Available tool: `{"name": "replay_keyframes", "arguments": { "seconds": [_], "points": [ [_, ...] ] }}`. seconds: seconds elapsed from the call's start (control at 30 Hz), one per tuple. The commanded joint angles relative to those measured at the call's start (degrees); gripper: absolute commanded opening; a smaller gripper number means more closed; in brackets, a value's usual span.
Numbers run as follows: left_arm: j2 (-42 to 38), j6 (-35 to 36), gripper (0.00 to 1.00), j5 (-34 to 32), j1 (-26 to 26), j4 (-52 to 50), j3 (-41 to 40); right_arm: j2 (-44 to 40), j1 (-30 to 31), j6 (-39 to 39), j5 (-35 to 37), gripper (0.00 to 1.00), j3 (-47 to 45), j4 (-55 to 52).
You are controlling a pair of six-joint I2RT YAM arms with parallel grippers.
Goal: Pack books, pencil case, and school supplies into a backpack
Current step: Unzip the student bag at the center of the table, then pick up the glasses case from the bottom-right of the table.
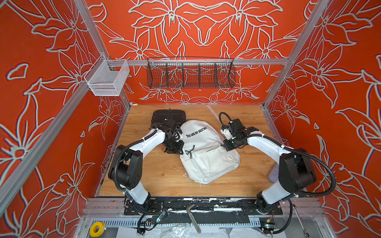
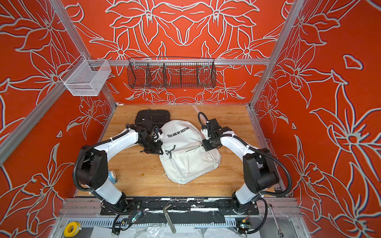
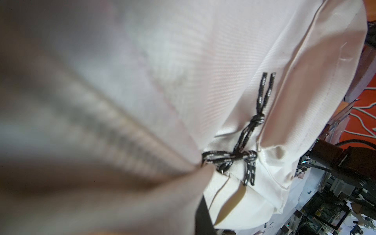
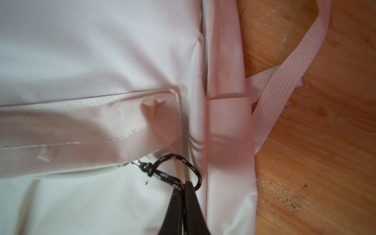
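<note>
One white mesh basket (image 1: 107, 80) hangs on the left rail, and one black wire basket (image 1: 190, 75) with five compartments hangs on the back rail. One black ribbed case (image 1: 162, 115) lies at the back left of the wooden counter (image 1: 156, 175). In a top view, one light-blue pencil sharpener (image 2: 113, 176) shows at the counter's left edge, beside the left arm.

The left tool (image 1: 177, 150) sits at the backpack's left edge and is shut. White fabric bunches over its one visible finger (image 3: 203, 213); whether it pinches that fabric I cannot tell. Two knotted black cord pulls (image 3: 244, 146) lie just beside it.

One white backpack (image 1: 206, 160), printed "YOU ARE MY DESTINY", lies flat at the counter's middle, front side up.

The right tool (image 4: 184, 189) is at the backpack's right edge, its two fingers closed on a third black zip pull (image 4: 173, 162) at the end of the front pocket zipper. One white strap (image 4: 284, 81) loops onto the wood there.

One lilac pencil case (image 1: 272, 175) peeks out behind the right arm, near the counter's right edge.
</note>
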Motion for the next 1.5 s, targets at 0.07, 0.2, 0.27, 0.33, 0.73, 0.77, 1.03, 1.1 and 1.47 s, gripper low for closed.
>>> {"name": "replay_keyframes", "arguments": {
  "seconds": [0.07,0.2,0.27,0.33,0.73,0.77,1.03,1.1,1.47],
  "points": [
    [-2.4,-2.5,0.11,0.8,1.1,2.2,-0.2,0.0,-2.1,1.0,3.3,0.0,1.8,-2.2],
    [-6.5,-2.6,0.38,-0.1,-0.9,5.5,0.0,-1.6,-1.9,1.4,-1.2,0.07,2.0,-1.2],
    [-9.1,-2.7,0.47,-0.9,-1.3,6.6,0.7,-2.3,-1.6,2.1,-2.7,0.1,2.1,-0.8],
    [-11.4,-2.2,0.51,-1.8,-1.8,7.2,1.7,-2.7,-1.4,2.6,-3.4,0.15,2.1,-0.2],
    [-8.8,7.3,0.65,-12.4,-15.8,3.2,10.6,-4.4,-1.2,6.3,3.8,0.44,10.1,-4.2],
    [-7.6,7.9,0.65,-13.2,-16.5,2.6,11.6,-5.6,-1.2,6.9,4.3,0.46,10.0,-4.5],
    [1.6,12.2,0.67,-22.3,-23.4,-0.3,18.6,-15.4,-1.5,16.1,9.7,0.65,6.2,-9.8],
    [4.9,12.8,0.68,-23.7,-24.5,-0.9,20.9,-18.0,-1.8,19.6,11.8,0.69,4.3,-11.6],
    [17.9,13.7,0.71,-23.3,-25.7,-2.8,29.7,-31.6,-9.1,39.2,19.4,0.97,-10.5,-19.3]
  ]
}}
